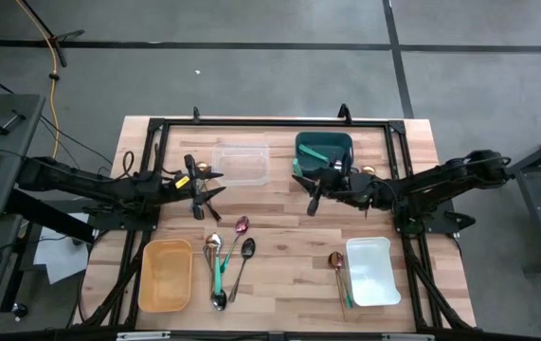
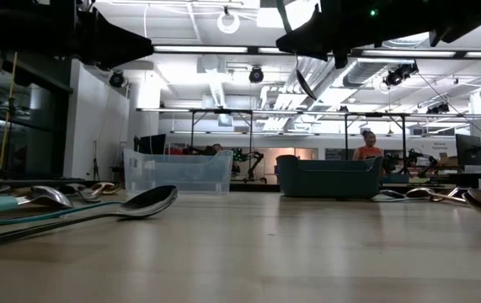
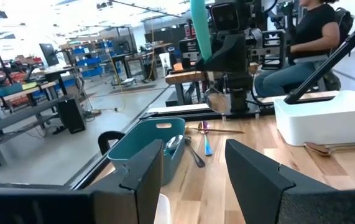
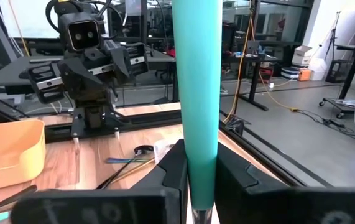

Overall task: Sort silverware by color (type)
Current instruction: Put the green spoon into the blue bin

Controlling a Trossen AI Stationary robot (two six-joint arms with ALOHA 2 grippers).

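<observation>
Gripping: right gripper (image 4: 201, 171) fingers are closed on the teal handle of a utensil (image 4: 196, 81), held upright beside the teal container (image 1: 324, 150).
Hidden: the held utensil's head is cut off in the right wrist view; the left wrist view shows a round silver head (image 3: 214, 99) under that gripper.
Left gripper (image 3: 193, 165): fingers spread apart with nothing between them, hovering just beside the clear container (image 1: 242, 163) near the tabletop's (image 1: 289, 275) far edge.
Silverware look: a teal-handled spoon (image 1: 217, 275), a dark spoon (image 1: 243, 265) and an iridescent pink-purple one (image 1: 239, 229) lie together between the orange container (image 1: 166, 275) and the tabletop's middle; their overlap makes a count uncertain.
More pieces: a coppery-headed utensil (image 1: 337, 268) lies just beside the white container (image 1: 372, 271); a teal-handled piece rests inside the teal container.
Arm pose: both arms reach inward from the sides, stretched above the far half.
Background: a seated person (image 3: 301, 37) beyond.
</observation>
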